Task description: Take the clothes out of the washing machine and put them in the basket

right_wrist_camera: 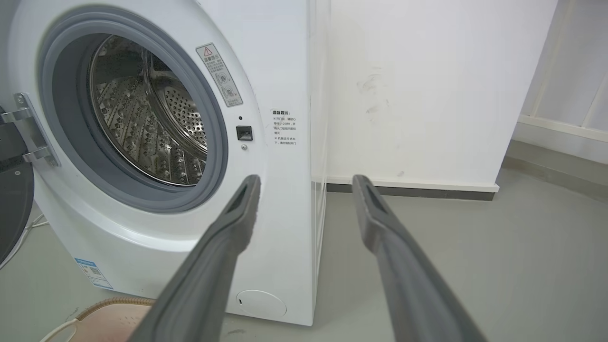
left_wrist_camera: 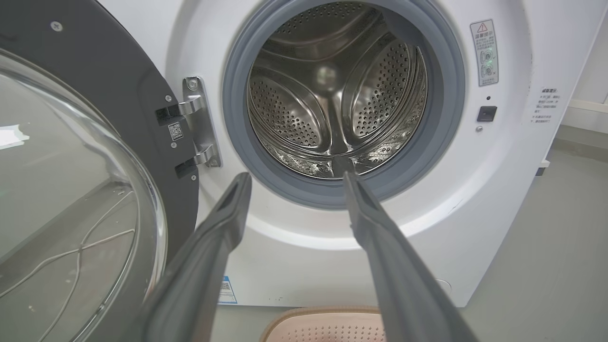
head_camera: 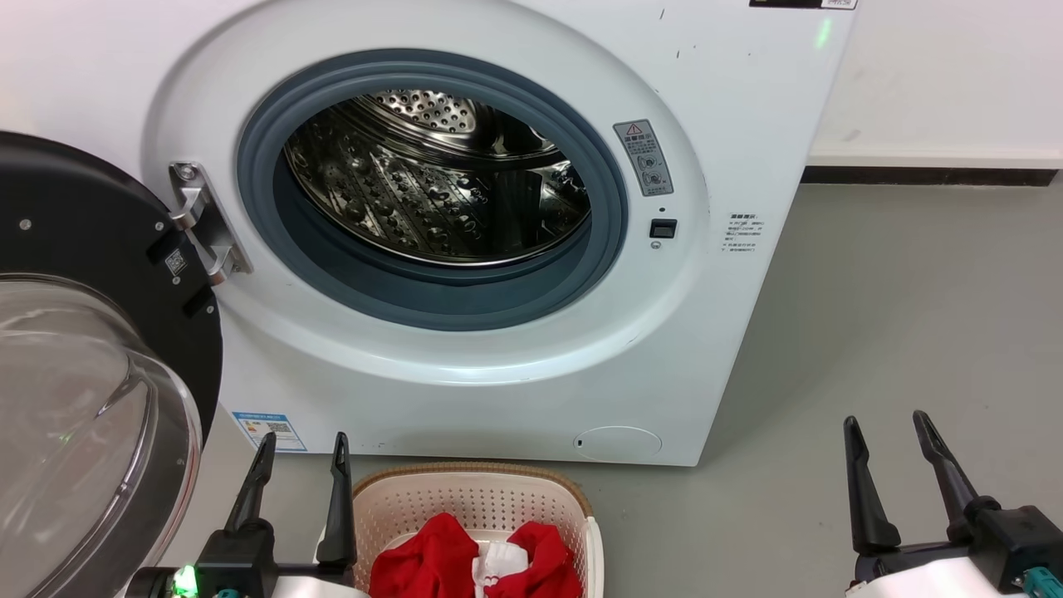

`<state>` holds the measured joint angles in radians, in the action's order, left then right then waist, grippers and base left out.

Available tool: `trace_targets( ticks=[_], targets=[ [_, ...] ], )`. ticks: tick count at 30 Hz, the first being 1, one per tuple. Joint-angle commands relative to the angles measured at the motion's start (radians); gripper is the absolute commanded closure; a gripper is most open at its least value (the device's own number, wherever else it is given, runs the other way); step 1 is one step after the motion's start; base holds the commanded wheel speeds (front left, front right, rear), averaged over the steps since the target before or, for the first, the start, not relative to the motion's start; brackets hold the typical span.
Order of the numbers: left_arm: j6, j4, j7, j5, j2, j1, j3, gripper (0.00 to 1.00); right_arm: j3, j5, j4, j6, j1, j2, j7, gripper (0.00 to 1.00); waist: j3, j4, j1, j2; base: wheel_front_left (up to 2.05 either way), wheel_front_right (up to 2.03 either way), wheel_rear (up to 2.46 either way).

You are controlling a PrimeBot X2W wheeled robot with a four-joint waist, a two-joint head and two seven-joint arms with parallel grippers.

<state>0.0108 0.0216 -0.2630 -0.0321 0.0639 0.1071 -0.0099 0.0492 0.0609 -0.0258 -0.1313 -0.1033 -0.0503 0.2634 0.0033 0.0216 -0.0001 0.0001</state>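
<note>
The white washing machine (head_camera: 706, 100) stands with its door swung open, and its steel drum (head_camera: 432, 174) holds nothing. Red clothes (head_camera: 432, 556), one with a white patch, lie in the cream basket (head_camera: 465, 490) on the floor in front of the machine. My left gripper (head_camera: 303, 444) is open beside the basket's left rim, nothing between its fingers. Over the bare floor at the lower right, my right gripper (head_camera: 889, 428) also stands open and holds nothing. In the left wrist view the left gripper (left_wrist_camera: 294, 178) points at the drum (left_wrist_camera: 332, 85); in the right wrist view the right gripper (right_wrist_camera: 306, 180) points at the washing machine (right_wrist_camera: 285, 71) corner.
The black-framed glass door (head_camera: 91, 390) hangs open at the left, close to my left gripper. Grey floor (head_camera: 897, 316) stretches to the right of the machine, up to a white wall (head_camera: 938, 75) with a dark skirting strip. A cable lies on the floor behind the door.
</note>
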Motion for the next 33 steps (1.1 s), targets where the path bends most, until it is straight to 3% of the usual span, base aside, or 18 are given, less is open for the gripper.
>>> trace_targets(
  ticks=[1,22,23,26,33],
  targets=[
    [-0.001,-0.004,-0.003,0.001,0.0,0.003,0.001,0.0,-0.001,0.0,0.004,0.001,0.004,0.0,0.002,0.0,0.0,-0.002,0.0001,-0.0001,0.0,0.0,0.0],
    [-0.012,-0.011,-0.003,0.012,-0.007,-0.006,0.027,0.0,0.0,-0.019,-0.012,0.001,0.019,0.0,0.002,0.0,0.006,-0.001,0.0001,-0.0001,0.0,0.0,0.0],
    [-0.009,-0.003,0.0,0.006,-0.007,-0.004,0.024,1.0,0.001,-0.01,-0.013,0.0,0.006,0.0,0.0,1.0,0.006,-0.001,0.0001,-0.0001,0.0,0.0,0.0],
    [-0.006,0.025,0.009,-0.011,-0.009,-0.002,0.024,1.0,-0.002,0.004,-0.033,0.0,-0.004,0.001,-0.002,1.0,0.005,-0.001,0.0002,-0.0001,0.0,0.0,0.0],
    [0.006,0.049,0.05,-0.165,-0.009,-0.028,0.039,1.0,-0.004,0.167,-0.048,0.0,0.016,-0.007,-0.031,1.0,0.005,-0.002,0.0002,-0.0001,0.0,0.0,0.0]
  ],
)
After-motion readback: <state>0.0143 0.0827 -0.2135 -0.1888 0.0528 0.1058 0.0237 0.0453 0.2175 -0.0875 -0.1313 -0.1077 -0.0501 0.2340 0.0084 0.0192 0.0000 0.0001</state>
